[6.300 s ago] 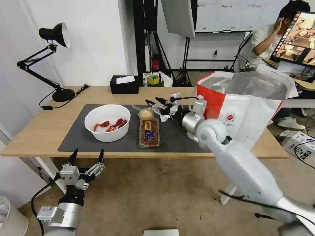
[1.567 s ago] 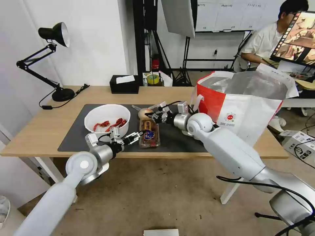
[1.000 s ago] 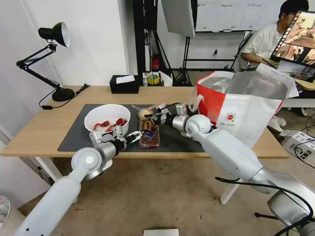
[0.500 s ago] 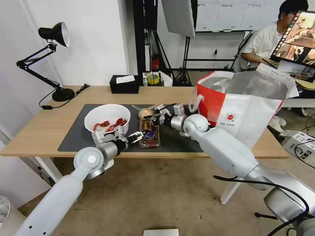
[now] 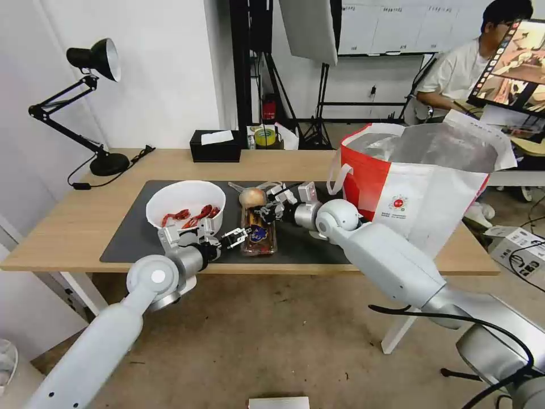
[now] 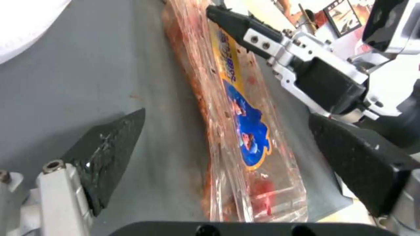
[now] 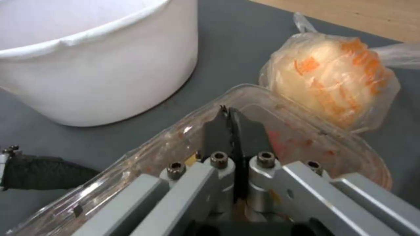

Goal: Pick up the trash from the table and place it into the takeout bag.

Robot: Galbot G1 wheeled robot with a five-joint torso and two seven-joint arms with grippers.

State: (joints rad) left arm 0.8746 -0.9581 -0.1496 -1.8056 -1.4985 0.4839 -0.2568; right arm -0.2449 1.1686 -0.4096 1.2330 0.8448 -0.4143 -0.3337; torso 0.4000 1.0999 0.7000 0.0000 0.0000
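On the dark mat (image 5: 128, 241) of the table (image 5: 68, 227) lies a clear plastic tray (image 5: 259, 233) with red stains and a blue label. My right gripper (image 5: 265, 212) is shut on its far rim; in the right wrist view the fingers (image 7: 231, 131) press together at the tray (image 7: 306, 144). My left gripper (image 5: 234, 234) is open at the tray's near end, its fingers (image 6: 109, 150) straddling the tray (image 6: 245, 131). The tan ball in a clear bag (image 5: 252, 196) lies just beyond the tray. A white bowl (image 5: 185, 210) of red shells stands to the left. The takeout bag (image 5: 420, 182) stands open at the right.
A black tissue box (image 5: 214, 146) and a desk lamp (image 5: 93, 59) stand at the table's back left. The bowl's wall (image 7: 100, 65) is close beside the right gripper. A person sits behind the bag, away from the table.
My right gripper has come down from beside the ball onto the tray's far rim and shut there. My left gripper has come a long way in and down to the tray's near end and stays open.
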